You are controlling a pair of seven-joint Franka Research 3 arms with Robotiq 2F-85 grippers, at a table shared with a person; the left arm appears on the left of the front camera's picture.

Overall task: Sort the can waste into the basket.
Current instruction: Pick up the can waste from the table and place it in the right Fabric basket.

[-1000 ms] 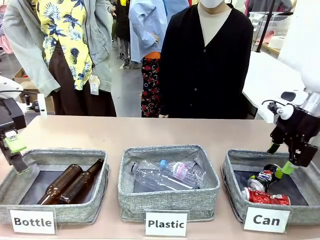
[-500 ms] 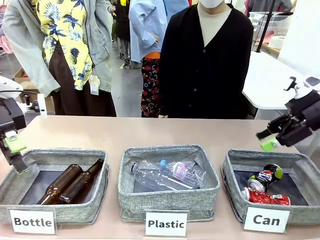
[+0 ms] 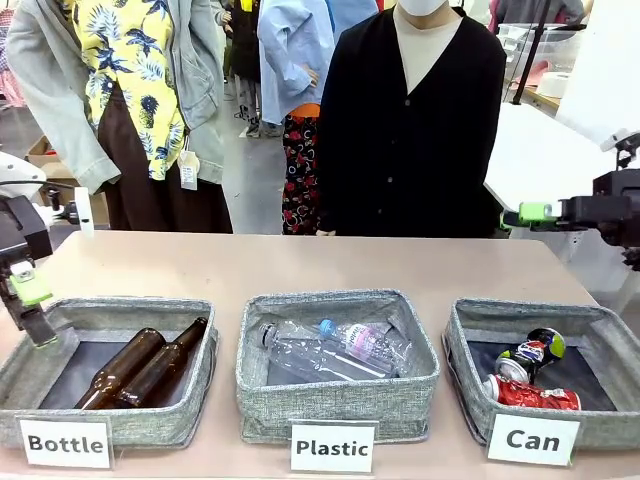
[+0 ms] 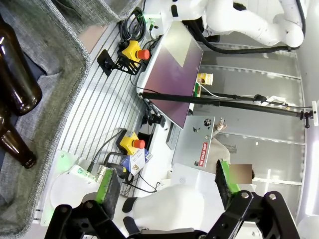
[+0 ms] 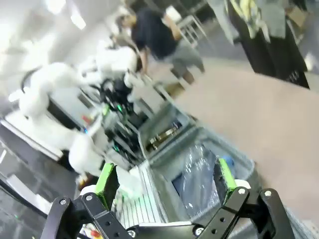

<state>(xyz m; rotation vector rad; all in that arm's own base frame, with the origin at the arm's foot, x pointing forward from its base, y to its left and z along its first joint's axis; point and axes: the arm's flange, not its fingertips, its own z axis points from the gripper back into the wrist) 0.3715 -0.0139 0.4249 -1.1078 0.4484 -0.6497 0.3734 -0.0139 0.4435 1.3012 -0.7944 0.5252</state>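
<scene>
Both cans (image 3: 530, 372) lie in the basket (image 3: 462, 352), lower right. Right gripper (image 5: 164, 180) is spread wide and empty; move it gently away.

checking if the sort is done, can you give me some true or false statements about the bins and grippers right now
1. Both cans lie inside the basket marked "Can". True: the red can and the black-blue can are in it.
2. The right gripper holds a can. False: it is open and empty, raised above the table.
3. Two brown bottles lie in the bin marked "Bottle". True.
4. The bin marked "Plastic" holds a can. False: it holds clear plastic bottles.
5. The left gripper is shut on a bottle. False: it is open and empty at the Bottle bin's left edge.
</scene>
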